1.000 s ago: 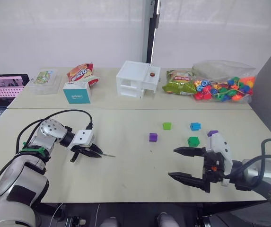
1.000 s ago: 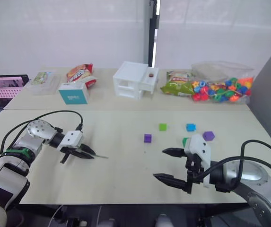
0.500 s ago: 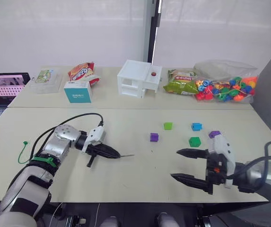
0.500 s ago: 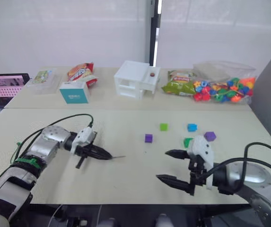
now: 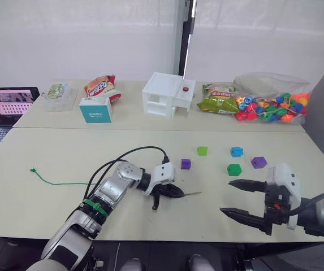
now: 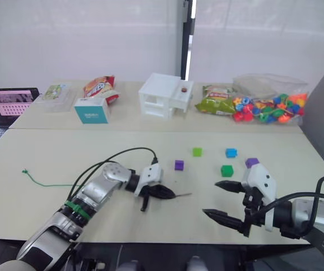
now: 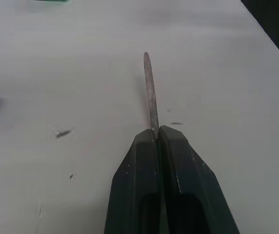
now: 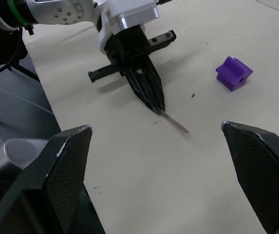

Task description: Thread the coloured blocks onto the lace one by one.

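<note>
Your lace (image 5: 60, 182) trailed loose across the left of the surface (image 5: 65, 152), its slack leading toward the left end effector (image 5: 176, 192), which was pinched closed on the stiff grey tip (image 7: 150, 92) so it jutted forward like a needle. It pointed toward the gap between your arms. The nearest purple block (image 5: 185, 164) sat just beyond it; the other blocks lay farther right. Your right end effector (image 5: 246, 199) hung spread wide and empty, probably ready to pick a block.

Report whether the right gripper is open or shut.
Open: the right gripper has its two black fingers spread wide apart, with nothing between them.
</note>
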Robot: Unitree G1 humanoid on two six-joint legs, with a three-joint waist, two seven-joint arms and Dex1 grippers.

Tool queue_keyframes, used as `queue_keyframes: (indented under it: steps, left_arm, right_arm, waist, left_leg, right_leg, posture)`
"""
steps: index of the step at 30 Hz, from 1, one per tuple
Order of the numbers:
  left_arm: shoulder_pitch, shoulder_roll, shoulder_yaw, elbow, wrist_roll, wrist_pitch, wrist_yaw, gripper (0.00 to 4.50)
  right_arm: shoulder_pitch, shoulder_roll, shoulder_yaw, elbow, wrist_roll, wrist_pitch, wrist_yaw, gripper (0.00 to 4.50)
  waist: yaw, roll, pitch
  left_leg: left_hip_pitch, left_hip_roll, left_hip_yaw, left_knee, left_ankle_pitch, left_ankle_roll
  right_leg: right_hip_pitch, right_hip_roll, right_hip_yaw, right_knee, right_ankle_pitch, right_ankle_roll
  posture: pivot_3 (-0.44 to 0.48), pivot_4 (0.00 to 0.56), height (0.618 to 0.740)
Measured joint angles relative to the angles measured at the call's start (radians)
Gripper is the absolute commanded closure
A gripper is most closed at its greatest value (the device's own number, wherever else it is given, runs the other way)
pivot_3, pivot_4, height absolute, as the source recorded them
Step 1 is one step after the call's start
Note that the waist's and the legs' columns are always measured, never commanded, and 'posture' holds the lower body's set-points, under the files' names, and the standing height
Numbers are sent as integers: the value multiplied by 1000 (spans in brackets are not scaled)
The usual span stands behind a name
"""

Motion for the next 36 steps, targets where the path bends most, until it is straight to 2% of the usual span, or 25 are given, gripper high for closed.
queue_keyframes:
  steps: [3,4,5,8,13,21,36]
  left_arm:
    - [6,-1,3,-6,14,-2,2,4441]
    - [8,-2,4,-8,18,-3,2,3803]
    - [11,-3,6,-10,20,-6,0,3670]
    - [28,-3,16,-11,24,-42,-3,2719]
    - [86,3,61,-11,23,-134,-10,2719]
    - [107,-13,75,24,27,-232,-22,2719]
    - [4,-105,76,227,79,-393,-60,2719]
  right_arm:
    - [-1,4,7,-1,16,4,-10,0]
    - [-3,4,12,-1,18,5,-12,0]
    - [-4,4,17,-2,20,5,-14,0]
    - [-16,4,29,-2,24,5,-18,0]
    - [-40,4,67,1,14,5,-32,0]
    - [-59,4,98,2,12,4,-38,0]
    - [-66,8,103,3,-5,2,-52,0]
  waist:
    - [1,0,0]
    - [1,0,0]
    - [1,0,0]
    - [2,0,0]
    - [1,0,0]
    - [9,0,0]
    - [12,0,0]
  left_leg:
    - [0,0,0,0,0,0]
    - [0,0,0,0,0,0]
    - [0,0,0,0,0,0]
    - [0,0,0,1,0,0]
    - [0,0,0,1,0,0]
    - [-1,0,0,3,0,0]
    - [-3,0,0,6,-1,2]
  right_leg:
    - [0,0,0,0,0,0]
    - [0,0,0,0,0,0]
    - [0,0,0,0,0,0]
    - [1,0,0,0,0,0]
    - [0,0,0,0,0,0]
    - [0,0,0,0,0,0]
    - [0,0,0,0,0,0]
  posture:
    - [0,150,740]
    - [0,150,740]
    - [0,150,740]
    - [0,150,740]
    - [0,150,740]
    - [0,150,740]
    - [0,150,740]
